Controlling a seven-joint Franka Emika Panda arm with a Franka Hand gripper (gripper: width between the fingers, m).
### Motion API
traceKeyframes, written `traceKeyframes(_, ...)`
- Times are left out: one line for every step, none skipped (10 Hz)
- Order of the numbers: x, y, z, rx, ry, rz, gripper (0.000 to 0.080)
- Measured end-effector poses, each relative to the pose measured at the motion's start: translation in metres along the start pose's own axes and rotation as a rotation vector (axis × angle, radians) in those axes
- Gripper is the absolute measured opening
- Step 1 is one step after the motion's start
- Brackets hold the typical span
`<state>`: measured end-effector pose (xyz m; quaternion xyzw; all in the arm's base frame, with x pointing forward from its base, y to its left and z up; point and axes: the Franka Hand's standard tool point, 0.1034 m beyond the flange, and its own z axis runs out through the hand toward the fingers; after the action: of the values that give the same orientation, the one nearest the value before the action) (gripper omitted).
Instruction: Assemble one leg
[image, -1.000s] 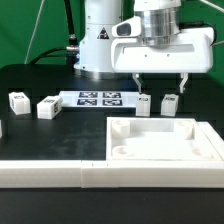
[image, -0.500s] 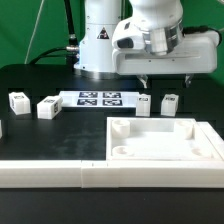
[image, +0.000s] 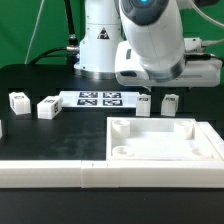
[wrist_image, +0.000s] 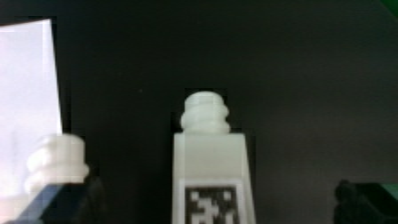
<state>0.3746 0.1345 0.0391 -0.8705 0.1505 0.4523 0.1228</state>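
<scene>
The gripper (wrist_image: 214, 203) hangs open, jaws astride the leg (wrist_image: 214, 160) without touching it. The leg lies flat toward the worktop's (image: 40, 135) far edge. Likely light, stiff, slick plastic: grip its flat sides below the peg (wrist_image: 208, 108).

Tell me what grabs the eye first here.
The white arm fills the exterior view's upper right, bent low over the black table. The big white tray-like piece spans that view's foreground. In the wrist view, the leg, marker tag on its face, lies dead centre.
</scene>
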Motion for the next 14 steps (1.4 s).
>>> traceKeyframes(0.008, -0.003, 0.002, 0.002, 0.002, 0.024, 0.0649)
traceKeyframes(0.007, -0.003, 0.004, -0.002, 0.000, 0.037, 0.0649)
traceKeyframes(0.008, -0.003, 0.008, -0.005, -0.006, 0.039, 0.0649)
traceKeyframes(0.012, -0.003, 0.012, -0.006, -0.007, 0.040, 0.0649)
traceKeyframes(0.014, -0.004, 0.015, -0.008, -0.006, 0.040, 0.0649)
traceKeyframes(0.014, -0.004, 0.016, -0.010, -0.007, 0.040, 0.0649)
traceKeyframes(0.017, -0.004, 0.018, -0.010, -0.002, 0.041, 0.0649)
traceKeyframes(0.018, -0.006, 0.021, -0.014, -0.002, 0.044, 0.0649)
traceKeyframes(0.018, -0.007, 0.023, -0.018, -0.004, 0.044, 0.0649)
traceKeyframes(0.019, -0.007, 0.025, -0.020, -0.006, 0.044, 0.0649)
traceKeyframes(0.019, -0.007, 0.026, -0.019, -0.006, 0.045, 0.0649)
traceKeyframes(0.020, -0.007, 0.026, -0.018, -0.006, 0.045, 0.0649)
traceKeyframes(0.020, -0.006, 0.025, -0.017, -0.006, 0.045, 0.0487)
traceKeyframes(0.021, -0.004, 0.024, -0.014, -0.006, 0.036, 0.0487)
